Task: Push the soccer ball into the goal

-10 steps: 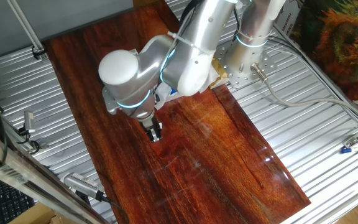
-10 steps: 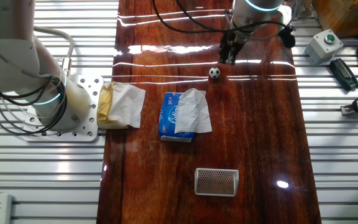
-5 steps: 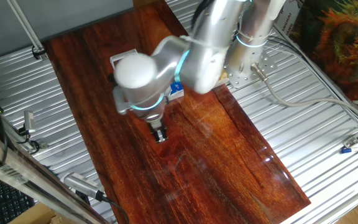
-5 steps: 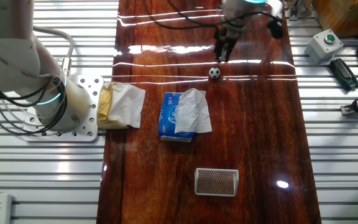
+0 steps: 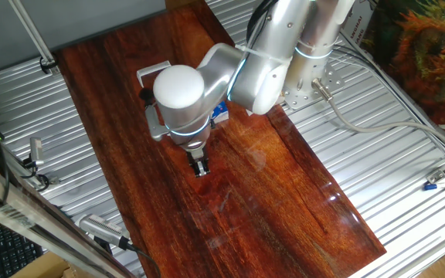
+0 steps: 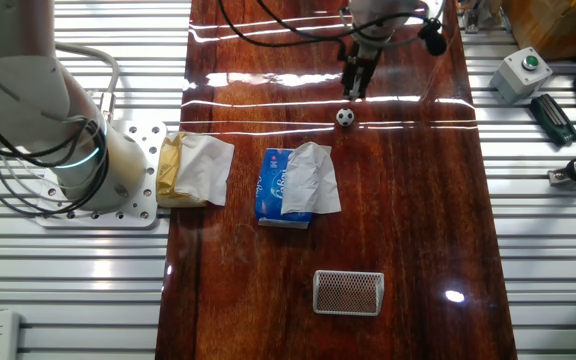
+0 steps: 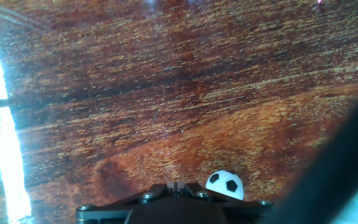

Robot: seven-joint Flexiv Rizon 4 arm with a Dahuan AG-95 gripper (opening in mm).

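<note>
Since the soccer ball (image 6: 345, 117) on the glossy wooden table (image 6: 418, 220) looks light, hard and quick to roll, the gripper (image 6: 353, 92) just behind it, fingers together and holding nothing, should nudge its far side, not pinch it.

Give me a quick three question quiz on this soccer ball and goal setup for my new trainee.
1. True or false: the soccer ball is already inside the goal.
2. What lies between ball and goal, left of the straight line?
A. blue packet
B. a mug
C. a sponge
3. Fill in: the tool stands on the ball's ___ side from the goal.

Key: 1 false; 2 A; 3 far.
</note>
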